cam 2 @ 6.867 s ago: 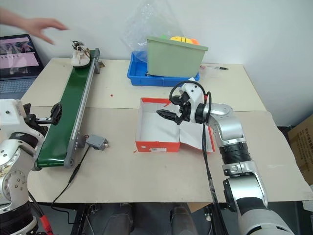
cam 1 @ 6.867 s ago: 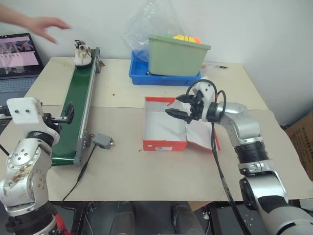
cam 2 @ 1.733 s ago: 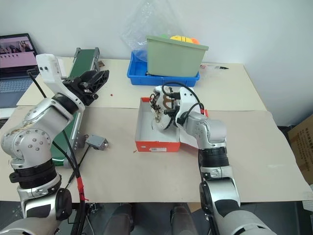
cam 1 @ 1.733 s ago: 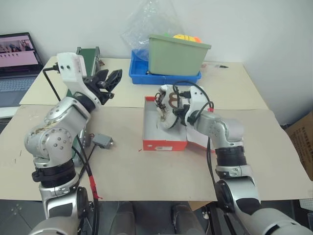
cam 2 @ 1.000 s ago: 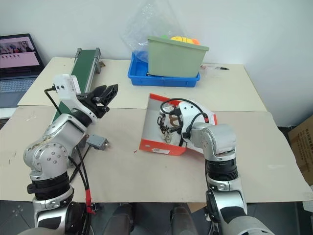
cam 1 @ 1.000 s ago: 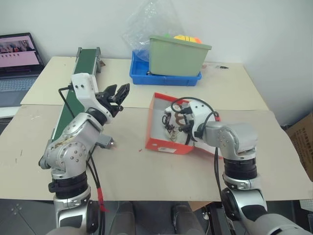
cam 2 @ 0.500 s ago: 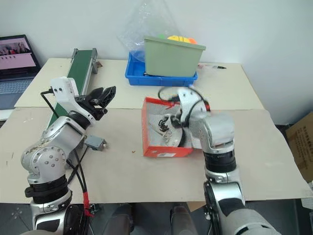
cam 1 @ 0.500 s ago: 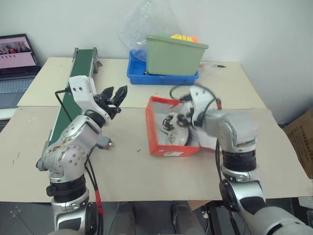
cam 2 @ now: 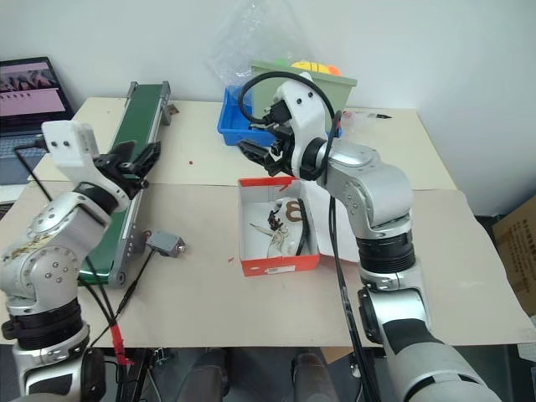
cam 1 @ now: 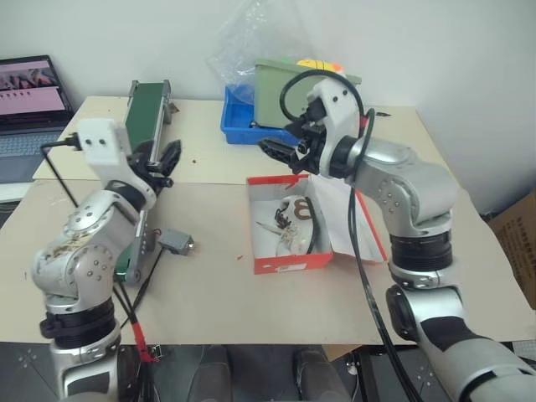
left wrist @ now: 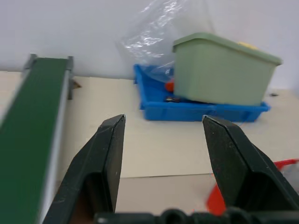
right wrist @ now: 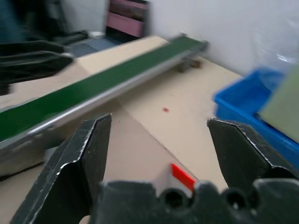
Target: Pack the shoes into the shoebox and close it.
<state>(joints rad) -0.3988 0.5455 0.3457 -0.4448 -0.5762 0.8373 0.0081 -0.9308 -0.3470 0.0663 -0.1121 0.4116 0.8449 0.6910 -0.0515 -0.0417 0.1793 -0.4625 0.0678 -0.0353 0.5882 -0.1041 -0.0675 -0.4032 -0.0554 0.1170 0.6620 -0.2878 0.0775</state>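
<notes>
Now the shoebox (cam 2: pixel 280 239) sits open near the middle of the desk (cam 2: pixel 469 285), its red-orange walls facing the camera and its lid (cam 1: pixel 356 226) folded flat on the desk against the box's right side. Inside it, on the white floor, lies one shoe (cam 2: pixel 283 222), cream with brown trim and dark laces, toward the middle of the box; I cannot tell how it is turned.

Above the box's far edge hangs the right end effector (cam 2: pixel 264 155), well clear of the shoe, its two black fingers spread wide and holding nothing. In its wrist view the fingers (right wrist: pixel 79 154) stand far apart with the desk between them.

Left of the box, the left end effector (cam 1: pixel 161 161) is raised over the green conveyor belt (cam 2: pixel 130 159), which runs along the desk from the far edge toward the near one. Its fingers are also spread, with nothing between them.

Between the belt and the box lies a small grey connector (cam 2: pixel 165 244) on a dark cable. Beyond the box stands a green bin (cam 2: pixel 314 105) on a blue tray (cam 2: pixel 239 130), with a clear plastic bag (cam 2: pixel 243 42) behind them. Farther left than the belt sits a laptop (cam 2: pixel 29 88).
</notes>
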